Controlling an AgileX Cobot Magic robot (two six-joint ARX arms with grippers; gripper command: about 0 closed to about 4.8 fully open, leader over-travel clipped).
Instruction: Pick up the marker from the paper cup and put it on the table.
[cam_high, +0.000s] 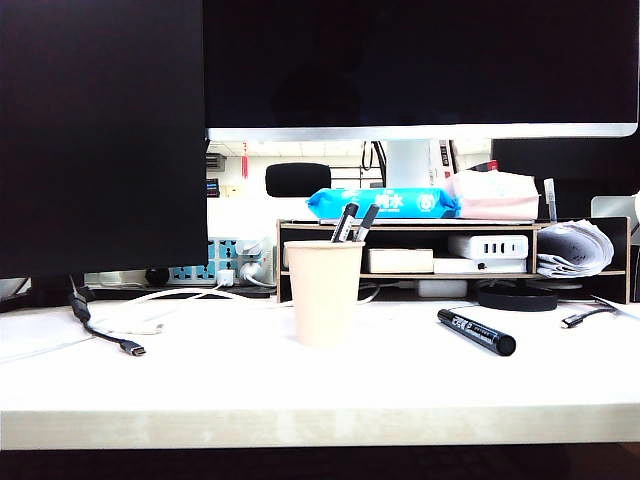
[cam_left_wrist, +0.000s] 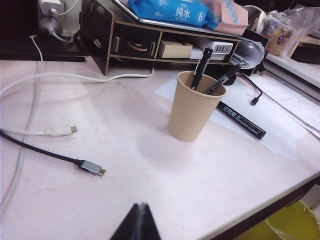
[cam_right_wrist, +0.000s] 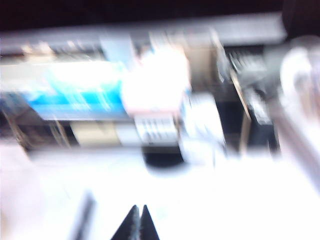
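Cup (cam_high: 324, 292) and shelf (cam_high: 452, 228) crowd marker (cam_high: 476, 332) (front open).

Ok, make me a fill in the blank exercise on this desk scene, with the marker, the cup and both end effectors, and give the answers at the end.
1. The thick all-black marker with white printing lies on the white table, ____ the plain beige paper cup.
2. ____ black markers with grey bands stand in the paper cup.
3. The left end effector, above the table's front edge, holds ____.
4. The right end effector, facing the wooden shelf riser, has its jaws ____.

Missing words: outside; two; nothing; shut
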